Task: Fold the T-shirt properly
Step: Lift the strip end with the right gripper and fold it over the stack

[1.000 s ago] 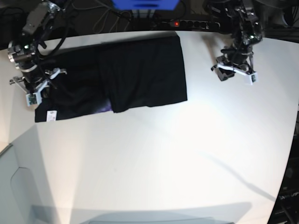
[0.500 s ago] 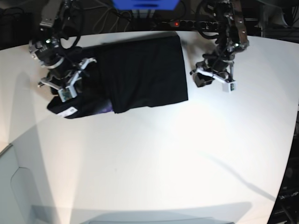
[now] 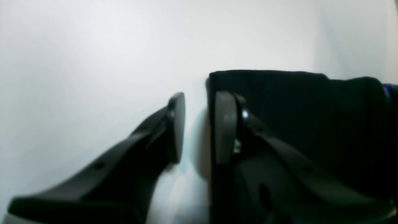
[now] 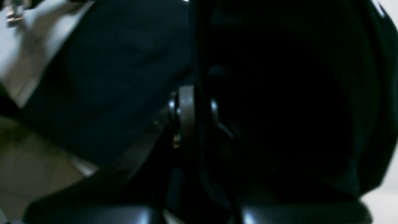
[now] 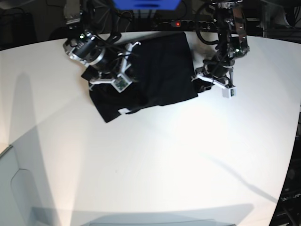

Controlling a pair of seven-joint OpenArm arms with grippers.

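Note:
The black T-shirt lies bunched at the back middle of the white table, its left part lifted and carried over the middle. A small white tag shows at its front edge. My right gripper is shut on a fold of the shirt; in the right wrist view the gripper pinches dark cloth. My left gripper is at the shirt's right edge. In the left wrist view the gripper is narrowly open: one finger over the shirt's edge, the other over bare table.
A power strip with a red light, a blue object and cables sit behind the table's back edge. A pale grey panel stands at the front left corner.
My right gripper has carried the shirt's left part rightwards over the middle. My left gripper has moved left and down to the shirt's right edge.

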